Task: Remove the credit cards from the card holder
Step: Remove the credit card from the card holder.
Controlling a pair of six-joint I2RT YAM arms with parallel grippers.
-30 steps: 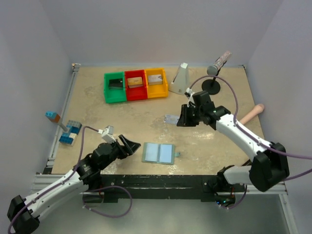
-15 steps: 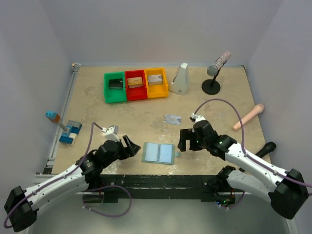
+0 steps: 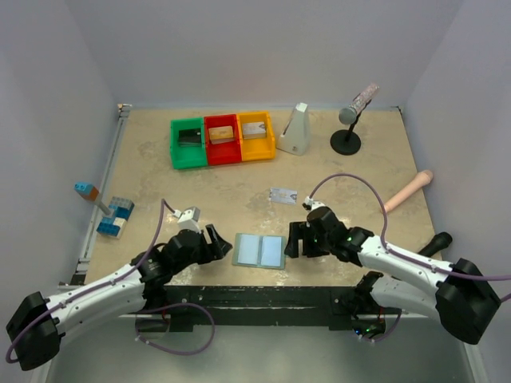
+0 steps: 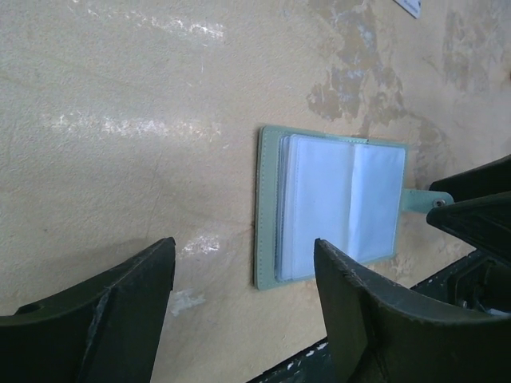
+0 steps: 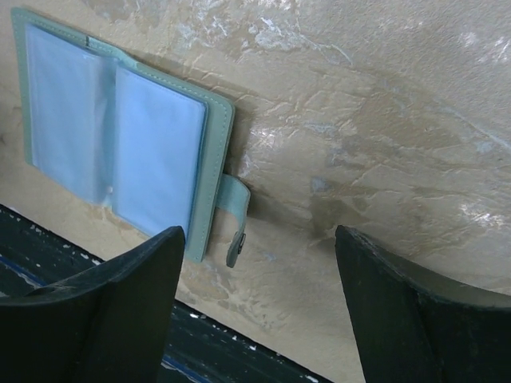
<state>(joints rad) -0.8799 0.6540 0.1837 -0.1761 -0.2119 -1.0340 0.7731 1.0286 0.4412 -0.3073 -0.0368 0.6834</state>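
two arms are stretching low and inward along the front edge of the table (image 3: 200, 183), the left arm (image 3: 96, 295) and the right arm (image 3: 399, 259), and i am seeing them flank the card holder (image 3: 259, 250), which is lying open and flat there. the left end effector (image 3: 217, 239) is hovering just beside its left edge, fingers apart, gripping nothing. the right end effector (image 3: 294, 239) is sitting by the snap tab (image 5: 236, 219), likewise spread and empty. a silver-grey card (image 3: 283, 195) is lying farther back, bare table all around it.

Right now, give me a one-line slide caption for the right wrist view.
Open right gripper faces the card holder, spread open on the table, snap tab nearest.
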